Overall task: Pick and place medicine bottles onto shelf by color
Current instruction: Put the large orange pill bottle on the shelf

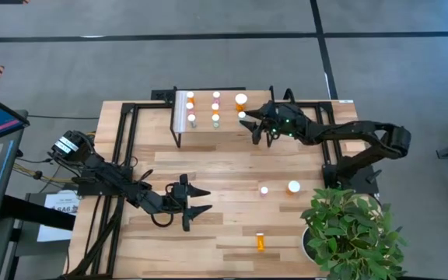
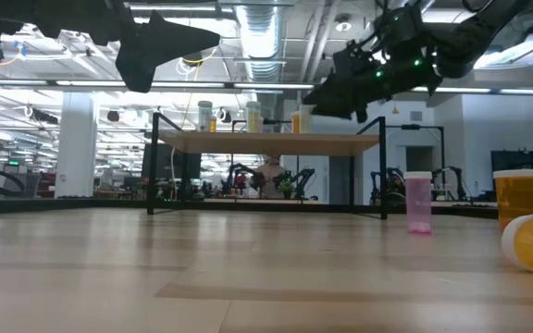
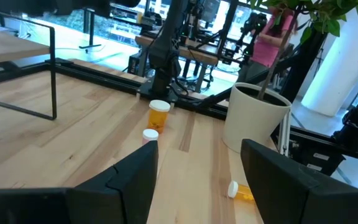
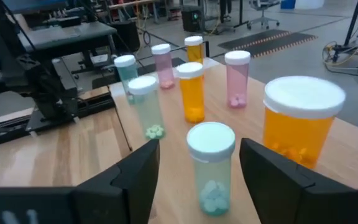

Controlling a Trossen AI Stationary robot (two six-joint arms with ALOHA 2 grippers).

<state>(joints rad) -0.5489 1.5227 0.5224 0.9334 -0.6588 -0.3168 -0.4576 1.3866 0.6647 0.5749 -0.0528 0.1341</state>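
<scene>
The right gripper (image 1: 257,131) is partly open and holds nothing. It hangs by the edge of the shelf (image 1: 228,134), right in front of a pale green bottle (image 4: 211,167), so it likely just put that one down. Other medicine bottles (image 4: 191,91) stand there. The left gripper (image 1: 197,201), also open and empty, waits over the worktop (image 1: 224,175). Three bottles are still there: a pink bottle (image 1: 264,190), a wide orange bottle (image 1: 294,187) and a tipped orange bottle (image 1: 260,242).

shelf (image 1: 208,131) at bench (image 1: 208,167) far edge, bottles (image 1: 215,106) standing on it | right end effector (image 1: 253,128) at shelf's right end | two bottles (image 1: 279,188) upright right-centre | one bottle (image 1: 260,242) lying near front edge | plant pot (image 1: 347,233) front-right | left end effector (image 1: 199,200) left-centre
</scene>
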